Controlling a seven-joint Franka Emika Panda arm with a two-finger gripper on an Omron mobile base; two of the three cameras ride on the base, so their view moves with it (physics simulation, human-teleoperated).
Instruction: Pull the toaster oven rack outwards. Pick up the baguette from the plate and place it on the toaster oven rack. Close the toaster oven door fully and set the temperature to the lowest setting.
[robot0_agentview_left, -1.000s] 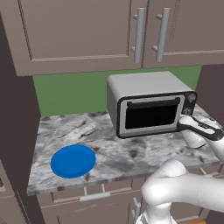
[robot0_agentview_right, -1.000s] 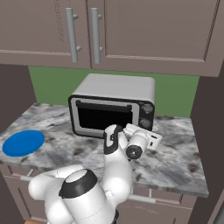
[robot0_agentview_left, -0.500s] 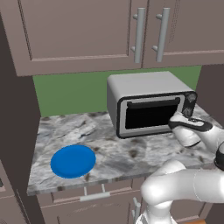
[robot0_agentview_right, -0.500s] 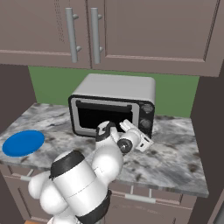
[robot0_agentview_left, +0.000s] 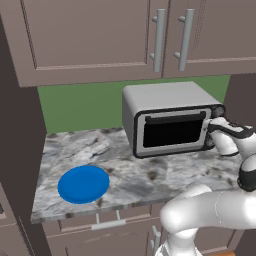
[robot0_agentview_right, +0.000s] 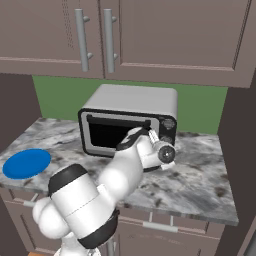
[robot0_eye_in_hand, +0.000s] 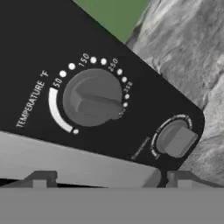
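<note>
Toaster oven (robot0_agentview_left: 167, 122) is sitting toward the back of the marbled table (robot0_agentview_left: 130, 172), its door (robot0_agentview_left: 172, 131) standing shut with the dark glass facing forward. Gripper (robot0_agentview_left: 216, 131) is hovering at the knob panel on the oven's right side, jaws spread wide and grasping nothing. In the hand view, the temperature knob (robot0_eye_in_hand: 92, 98) is sitting just ahead of the two fingertips (robot0_eye_in_hand: 41, 178), its ridge pointing toward about 4 o'clock, and a smaller knob (robot0_eye_in_hand: 175, 139) is lying at 4 o'clock from it. Blue plate (robot0_agentview_left: 83, 183) is resting bare at 8 o'clock from the oven, well apart.
</note>
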